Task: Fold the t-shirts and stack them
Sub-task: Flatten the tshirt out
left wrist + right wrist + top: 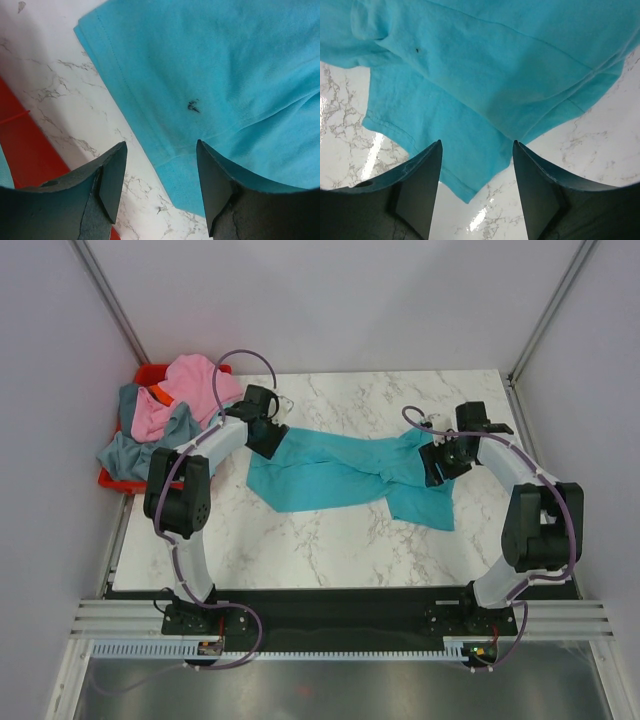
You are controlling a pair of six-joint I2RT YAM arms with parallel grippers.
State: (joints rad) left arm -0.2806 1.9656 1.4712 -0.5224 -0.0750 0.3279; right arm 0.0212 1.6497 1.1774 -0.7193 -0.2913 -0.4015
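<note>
White-walled booth, marble worktop [330, 540]. One teal t-shirt [330, 470] lies rumpled across the middle of the worktop, stretched between my two arms. Red bin [112, 480] at the far left edge, heaped with pink and grey-blue shirts [180, 390]. My left pincer [160, 150] hovers over the teal shirt's left hem corner, jaws wide, nothing in them. My right pincer [476, 145] hangs over the bunched right end, likewise wide and empty. Judgement: shirt not yet flat. Best to catch one hem layer at each end, close both at once, then draw apart evenly to smooth before folding.
</note>
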